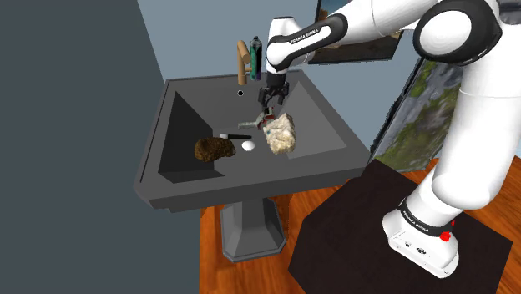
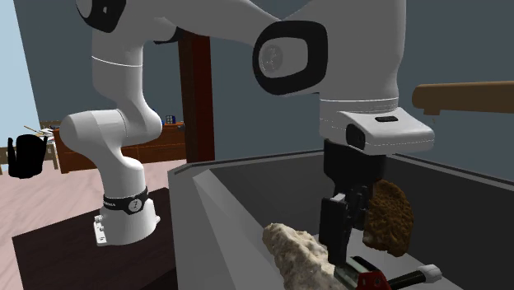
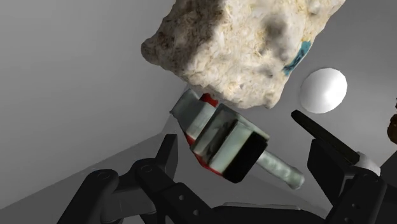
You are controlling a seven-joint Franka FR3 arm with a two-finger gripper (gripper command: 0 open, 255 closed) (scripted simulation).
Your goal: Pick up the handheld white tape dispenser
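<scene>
hovering gripper (image 3: 242, 139), fingers spread apart, empty. tape dispenser (image 3: 222, 137) lies on sink (image 1: 250, 192) floor below them, just beside pale rock (image 3: 245, 44). advice: descend straight, straddle the body, clear the rock, then close.

Item: handheld tape dispenser (image 3: 219, 141); grey-white body, red trim, black end face, pale handle.
Pose: lying on its side, handle pointing away from the body.
Location: floor of the dark sink (image 1: 330, 125), just beside a pale rock (image 3: 248, 44).

The white lettering on the arm (image 1: 302, 36) reads "FRANKA EMIKA".
</scene>
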